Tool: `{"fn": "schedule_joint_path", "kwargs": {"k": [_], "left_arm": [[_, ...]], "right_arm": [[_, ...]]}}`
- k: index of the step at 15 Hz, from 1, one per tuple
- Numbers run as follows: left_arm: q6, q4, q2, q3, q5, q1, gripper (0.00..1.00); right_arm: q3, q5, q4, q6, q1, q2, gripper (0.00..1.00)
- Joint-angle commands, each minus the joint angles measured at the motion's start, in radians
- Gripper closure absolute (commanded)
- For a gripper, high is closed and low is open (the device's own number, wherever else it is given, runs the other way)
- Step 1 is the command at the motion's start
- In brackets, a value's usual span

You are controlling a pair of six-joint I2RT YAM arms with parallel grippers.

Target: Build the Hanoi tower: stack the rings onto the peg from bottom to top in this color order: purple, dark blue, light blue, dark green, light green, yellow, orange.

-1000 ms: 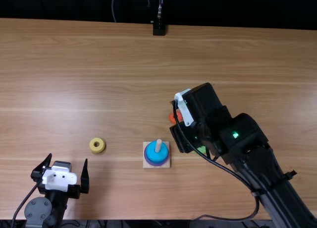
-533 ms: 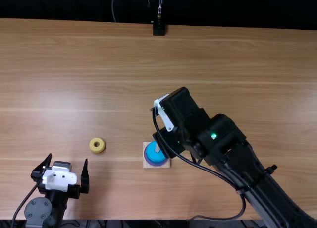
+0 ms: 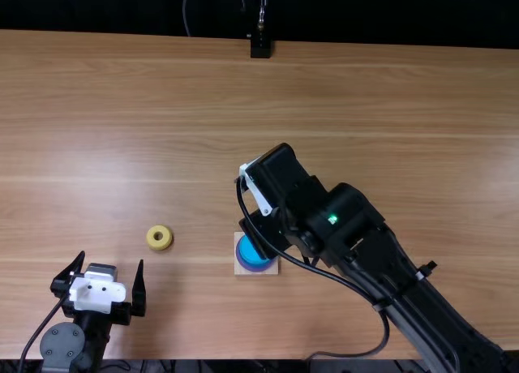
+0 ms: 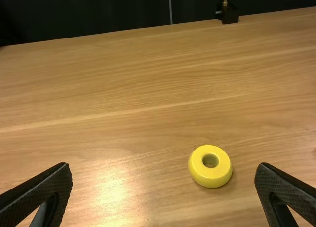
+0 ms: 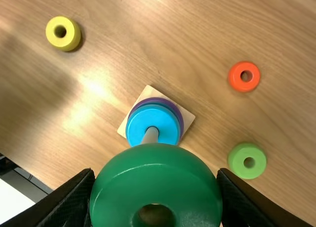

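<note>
Light brown wood grain runs across the table (image 3: 162,105), with a black background (image 3: 122,8) past its far edge, where a small black block (image 3: 260,48) sits. The landmark is the pale square wooden base (image 3: 241,270), which bears the stack. Lowest on it lies a wide purple ring (image 5: 183,124); a smooth light blue ring (image 5: 153,123) is on top, with a narrow edge of another blue ring (image 5: 159,106) between them. A pale round peg (image 5: 149,136) rises through the stack.

Over the base is the right gripper (image 3: 261,225), closed on a glossy dark green ring (image 5: 155,175), one finger against each side. Whether that ring touches the peg cannot be told.

To the left of the base, well apart from it, a thick matte yellow ring (image 3: 159,237) lies flat. Across the base from the yellow ring, a small orange ring (image 5: 244,76) and a light green ring (image 5: 247,161) lie separately on the wood. The left gripper (image 3: 111,260) is left of the base and nearer the table's near edge, its fingers spread wide with nothing between them.
</note>
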Motion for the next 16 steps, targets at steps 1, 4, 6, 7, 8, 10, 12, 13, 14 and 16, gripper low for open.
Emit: {"fn": "schedule_joint_path", "kwargs": {"k": [1,4,6,7,8,10,12,13,14,16], "left_arm": [[0.007,-0.084,-0.012,-0.105,0.006,0.003,0.0],[0.007,-0.084,-0.012,-0.105,0.006,0.003,0.0],[0.007,-0.084,-0.012,-0.105,0.007,0.003,0.0],[0.007,-0.084,-0.012,-0.105,0.006,0.003,0.0],[0.007,-0.084,-0.012,-0.105,0.006,0.003,0.0],[0.007,-0.084,-0.012,-0.105,0.007,0.003,0.0],[0.007,-0.084,-0.012,-0.105,0.007,0.003,0.0],[0.007,-0.084,-0.012,-0.105,0.006,0.003,0.0],[0.007,-0.084,-0.012,-0.105,0.006,0.003,0.0],[0.007,-0.084,-0.012,-0.105,0.007,0.003,0.0]], "right_arm": [[0.03,-0.005,0.001,0.007,0.015,0.018,1.0],[0.03,-0.005,0.008,0.007,0.02,0.032,1.0],[0.032,-0.005,0.01,0.008,0.034,0.039,1.0],[0.035,-0.005,0.01,0.008,0.042,0.039,1.0],[0.037,-0.005,0.01,0.008,0.043,0.041,1.0],[0.04,-0.005,0.01,0.058,0.043,0.041,1.0],[0.037,-0.005,0.01,0.065,0.042,0.041,1.0],[0.035,-0.005,0.01,0.064,0.042,0.042,1.0],[0.032,-0.005,0.01,0.065,0.042,0.047,1.0],[0.03,-0.005,0.01,0.064,0.04,0.07,1.0]]}}
